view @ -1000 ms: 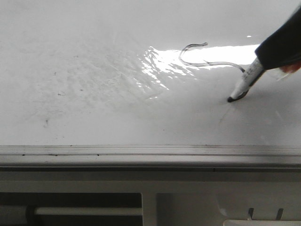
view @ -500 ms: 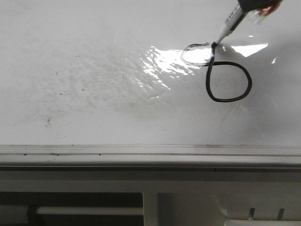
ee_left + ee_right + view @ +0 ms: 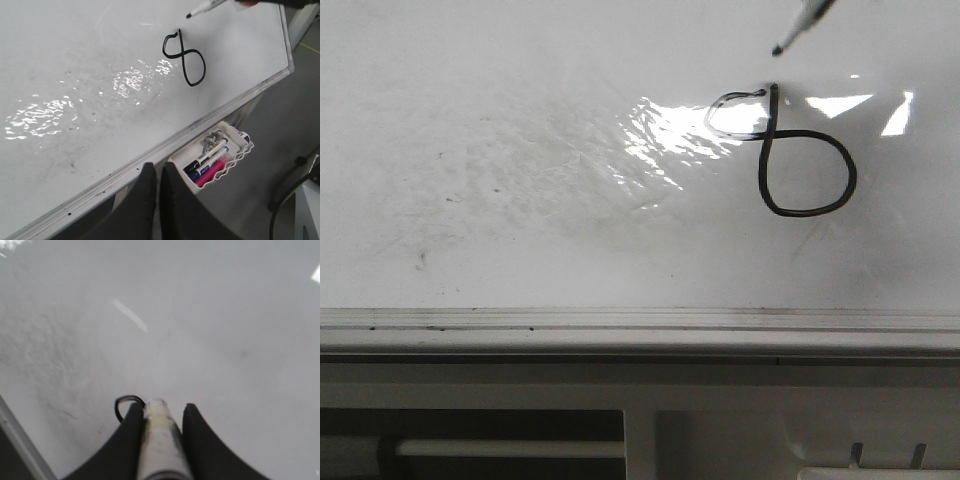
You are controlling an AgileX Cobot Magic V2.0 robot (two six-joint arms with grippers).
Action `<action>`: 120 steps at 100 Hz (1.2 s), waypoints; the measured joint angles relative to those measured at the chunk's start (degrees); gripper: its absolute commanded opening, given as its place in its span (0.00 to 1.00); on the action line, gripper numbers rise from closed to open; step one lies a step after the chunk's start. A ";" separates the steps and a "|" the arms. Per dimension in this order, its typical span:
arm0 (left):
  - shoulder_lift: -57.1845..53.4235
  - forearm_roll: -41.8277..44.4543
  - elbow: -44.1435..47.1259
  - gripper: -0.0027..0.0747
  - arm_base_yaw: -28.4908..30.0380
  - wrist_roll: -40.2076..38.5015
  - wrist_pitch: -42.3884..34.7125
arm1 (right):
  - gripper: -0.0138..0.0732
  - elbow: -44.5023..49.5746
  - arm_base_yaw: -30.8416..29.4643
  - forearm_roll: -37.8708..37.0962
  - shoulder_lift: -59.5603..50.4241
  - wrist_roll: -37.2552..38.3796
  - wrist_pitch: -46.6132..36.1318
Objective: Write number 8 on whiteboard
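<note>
Front view: right hand (image 3: 159, 412) clamps marker (image 3: 800, 24), tip off whiteboard (image 3: 520, 150), just beyond number 8 (image 3: 790, 150); left hand (image 3: 156, 172) closed, empty.

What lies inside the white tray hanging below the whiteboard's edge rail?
The tray holds a black-capped marker, a blue one, a pink one and a grey clip-like piece. Anything beneath them is covered.

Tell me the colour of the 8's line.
Black, clearest in the left wrist view: the 8.
</note>
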 measured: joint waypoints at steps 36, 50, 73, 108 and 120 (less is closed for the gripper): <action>1.05 -8.81 0.00 0.52 0.00 22.75 4.62 | 0.11 -3.96 10.77 0.45 -1.88 -3.89 18.76; 5.24 -13.83 -0.11 0.52 0.00 30.38 8.50 | 0.11 -3.96 15.43 1.68 1.34 -7.11 19.51; 15.44 -15.36 -4.24 0.52 -3.39 39.29 13.32 | 0.11 -3.96 20.77 1.92 6.13 -8.16 16.58; 30.58 -15.61 -13.32 0.52 -11.41 43.20 12.64 | 0.08 -3.96 21.42 2.88 7.27 -8.16 13.28; 32.71 -16.47 -14.79 0.52 -11.44 43.20 12.40 | 0.08 -3.96 21.95 3.87 7.31 -8.16 13.28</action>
